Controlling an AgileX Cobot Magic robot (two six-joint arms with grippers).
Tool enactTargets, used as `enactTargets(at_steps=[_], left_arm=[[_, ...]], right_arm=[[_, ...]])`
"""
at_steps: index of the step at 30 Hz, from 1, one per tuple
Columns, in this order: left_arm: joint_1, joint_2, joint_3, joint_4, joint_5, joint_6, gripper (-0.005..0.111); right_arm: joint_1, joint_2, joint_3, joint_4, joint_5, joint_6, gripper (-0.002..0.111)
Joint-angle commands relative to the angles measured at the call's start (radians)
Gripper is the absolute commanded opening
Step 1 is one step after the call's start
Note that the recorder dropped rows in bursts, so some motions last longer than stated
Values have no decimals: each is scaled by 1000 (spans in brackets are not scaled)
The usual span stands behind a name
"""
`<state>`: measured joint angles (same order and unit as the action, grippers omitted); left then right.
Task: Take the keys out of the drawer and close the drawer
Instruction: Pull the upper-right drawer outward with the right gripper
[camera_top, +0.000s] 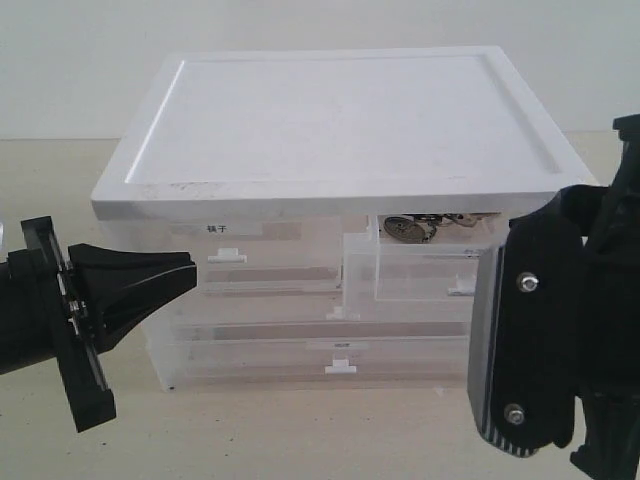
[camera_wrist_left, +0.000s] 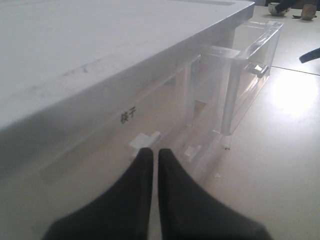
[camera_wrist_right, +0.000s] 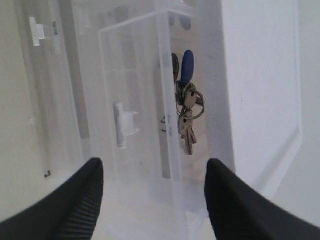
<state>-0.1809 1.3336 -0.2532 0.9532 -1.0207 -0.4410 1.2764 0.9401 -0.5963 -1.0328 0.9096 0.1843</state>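
The keys (camera_wrist_right: 186, 107) lie inside the drawer (camera_wrist_right: 140, 95), which stands pulled out at the upper right of the translucent cabinet (camera_top: 250, 300) in the exterior view. There you see only a silvery tangle of them just under the white top (camera_top: 340, 110). The blue fob (camera_wrist_right: 187, 65) shows only in the right wrist view, plain through the drawer's open top.

The neighbouring half-width drawer (camera_top: 270, 255) bears two bold black characters (camera_wrist_left: 128, 116) that read as 筷子. Any marking on the open drawer is too faint to read.

Your right hand (camera_wrist_right: 150, 167) faces the drawer's front with its fingers spread wide, holding nothing. Your left hand (camera_wrist_left: 151, 151) is closed to a thin slit, empty, near the labelled drawer's white tab (camera_wrist_left: 144, 140). In the exterior view the right arm's bulk cuts off the cabinet's right edge.
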Motion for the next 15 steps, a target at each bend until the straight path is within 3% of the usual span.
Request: enactTargets(at_steps=[1,5,15], left_arm=[[-6,4,3,4,1,1,5],[-6,4,3,8,3,-3,5],[-6,4,3,14,3,-11,5]], right_arm=[[-1,-1,20,-24,-8,16,54],[-15,-1,29,-40,-13,46,54],[-224,1,29,12,-249,44,54]])
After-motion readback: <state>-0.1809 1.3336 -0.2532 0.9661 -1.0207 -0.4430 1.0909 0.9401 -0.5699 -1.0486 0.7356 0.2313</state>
